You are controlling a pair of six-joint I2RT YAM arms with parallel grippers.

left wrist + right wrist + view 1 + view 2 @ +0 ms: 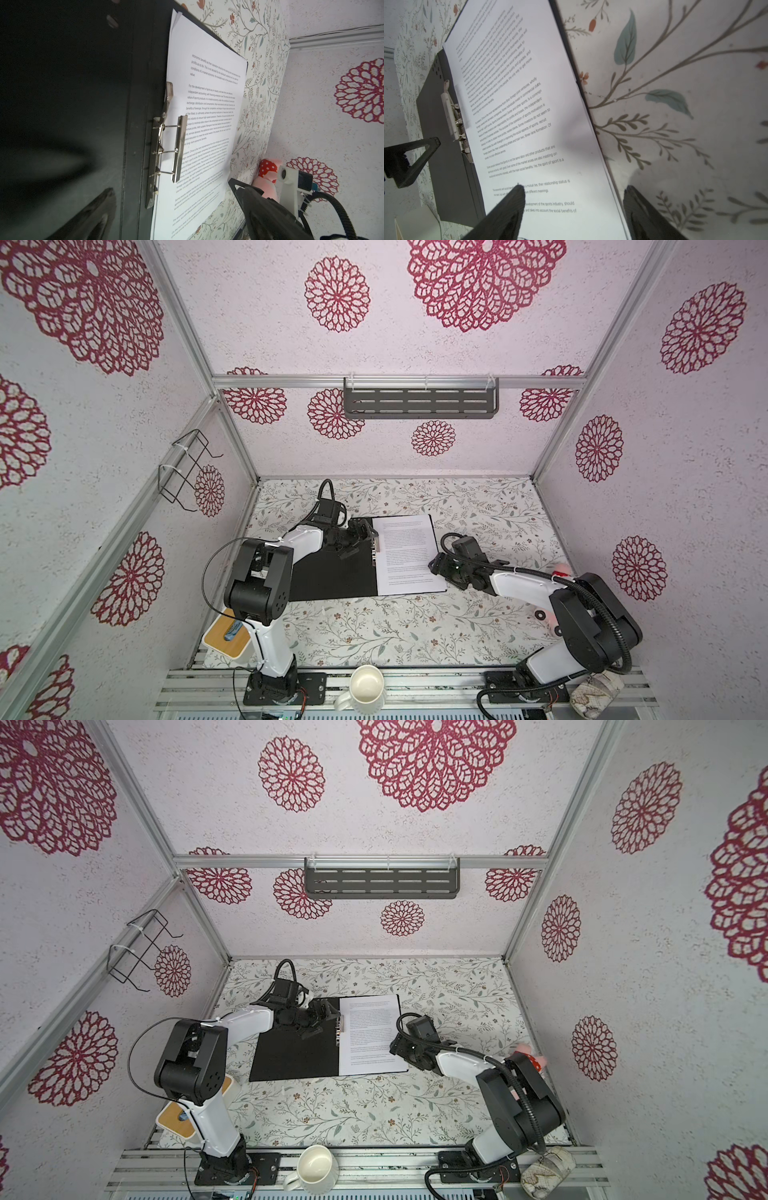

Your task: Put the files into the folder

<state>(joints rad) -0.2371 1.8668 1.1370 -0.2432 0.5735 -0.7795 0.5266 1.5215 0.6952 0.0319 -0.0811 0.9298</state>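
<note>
The left gripper [368, 537] [330, 1016] hangs with its jaws spread wide and nothing between them. It sits low over the spine of the folder [332, 576] [295, 1056], just beside the metal clip [376, 547] [178, 145] [452, 116]. In the right wrist view one of its fingers [432, 143] shows over the bare black cover, near the clip.

The right gripper [434, 564] [395, 1046] [573, 187] is also spread and grips nothing. Its jaws straddle the folder's outer edge, with one finger over the printed page and the other over the flowered tablecloth [415, 635].

The folder lies open and flat on the table with its black inside facing up. Its left half is bare. The files [409, 556] [372, 1036] [207, 104] [529, 104] lie stacked on its right half, and the top sheet is covered in printed text. At the far corner the left wrist view shows the edges of more than one sheet. The clip's bar reaches over the stack's inner edge and its lever stands raised. Whether the bar presses on the paper cannot be told.

A white mug [365, 691] stands on the front rail, mouth up. At the left front, a white box with a wooden lid [220, 641] carries a small blue thing [235, 630] on top. A wire basket [183, 472] hangs on the left wall and a dark slotted shelf [419, 404] on the back wall. A pink plush toy [268, 172] lies by the right wall.
</note>
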